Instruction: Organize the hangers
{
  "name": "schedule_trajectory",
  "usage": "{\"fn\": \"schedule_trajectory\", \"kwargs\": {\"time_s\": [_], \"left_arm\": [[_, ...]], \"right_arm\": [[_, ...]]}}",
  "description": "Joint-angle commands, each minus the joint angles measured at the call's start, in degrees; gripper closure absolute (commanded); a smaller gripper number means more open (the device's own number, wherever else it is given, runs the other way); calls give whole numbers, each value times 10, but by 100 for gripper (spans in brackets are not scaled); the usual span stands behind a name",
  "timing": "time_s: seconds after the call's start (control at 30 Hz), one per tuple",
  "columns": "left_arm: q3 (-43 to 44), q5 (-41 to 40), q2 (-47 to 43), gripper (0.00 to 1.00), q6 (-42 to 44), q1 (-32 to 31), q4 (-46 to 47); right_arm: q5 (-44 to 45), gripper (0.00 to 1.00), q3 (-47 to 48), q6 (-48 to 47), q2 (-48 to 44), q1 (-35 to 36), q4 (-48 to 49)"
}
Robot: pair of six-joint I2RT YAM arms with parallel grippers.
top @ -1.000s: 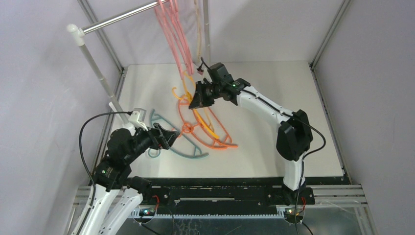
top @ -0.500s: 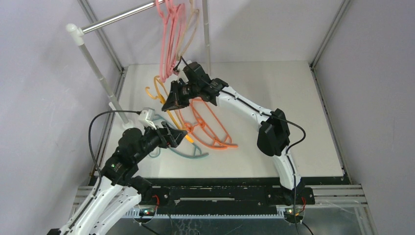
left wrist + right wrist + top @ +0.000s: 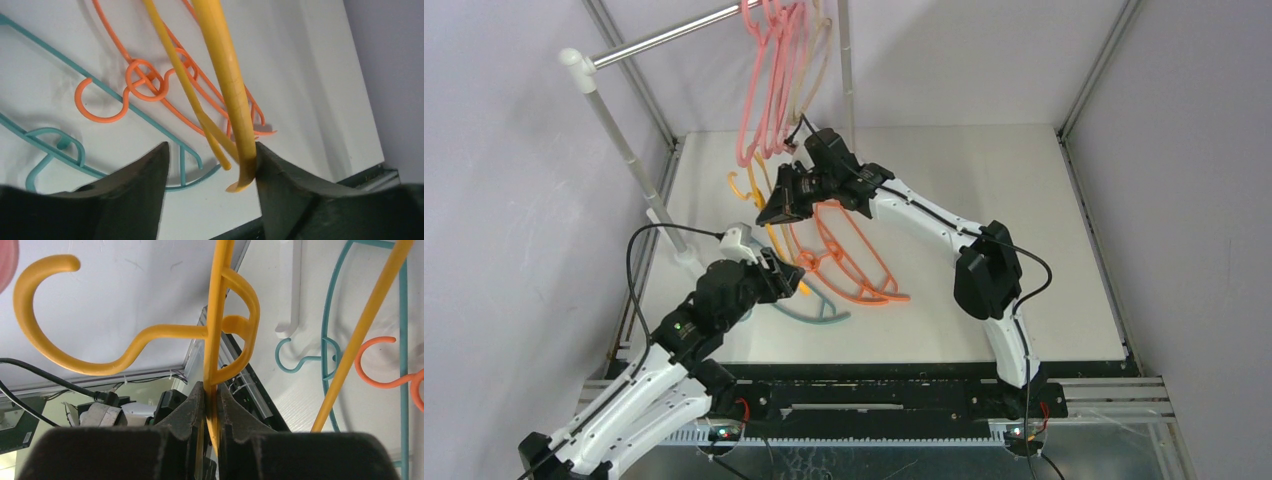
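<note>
My right gripper (image 3: pixel 774 212) is shut on a yellow-orange hanger (image 3: pixel 742 188) and holds it raised above the table, hook to the left, below the rail. In the right wrist view the fingers (image 3: pixel 210 395) pinch its thin bar just under the hook (image 3: pixel 150 335). My left gripper (image 3: pixel 789 280) is open, with the hanger's lower end (image 3: pixel 225 75) between its jaws (image 3: pixel 210 165), touching the right finger. Several pink hangers (image 3: pixel 769 80) and a beige one (image 3: pixel 816 60) hang on the rail. Orange hangers (image 3: pixel 859 270) and a teal hanger (image 3: pixel 816 314) lie on the table.
The silver rail (image 3: pixel 664 38) on its white post (image 3: pixel 614 130) runs across the back left. Grey walls and frame posts enclose the white table (image 3: pixel 1004 220). The teal hanger (image 3: pixel 50 137) and an orange hook (image 3: pixel 145 85) lie below the left gripper.
My right gripper has carried the yellow-orange hanger left and up toward the rail. My left arm has moved down and a little to the right, bringing its open jaws around the hanger's lower end. The hanging hangers have swung.
</note>
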Motion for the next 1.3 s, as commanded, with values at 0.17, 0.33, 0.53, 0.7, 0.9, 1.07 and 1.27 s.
{"fn": "schedule_trajectory", "kwargs": {"time_s": [0.17, 0.33, 0.53, 0.7, 0.9, 1.07, 1.27], "left_arm": [[8, -124, 51, 66, -40, -7, -8], [0, -154, 53, 99, -50, -8, -32], [-2, -206, 42, 100, -74, -8, -75], [16, -256, 41, 100, -68, -7, -119], [74, -277, 54, 100, -11, -8, -128], [203, -322, 100, 100, 62, -8, -174], [392, -355, 194, 100, 177, -5, -173]], "right_arm": [[-37, 84, -28, 43, -62, 6, 49], [-53, 84, -35, 48, -63, 5, 52], [-71, 80, -50, 46, -71, -5, 44], [-72, 51, -86, -20, -110, -19, -16], [-30, 43, -188, -102, -201, -48, -72], [27, 43, -280, -162, -270, -76, -132], [88, 42, -358, -220, -315, -103, -190]]}}
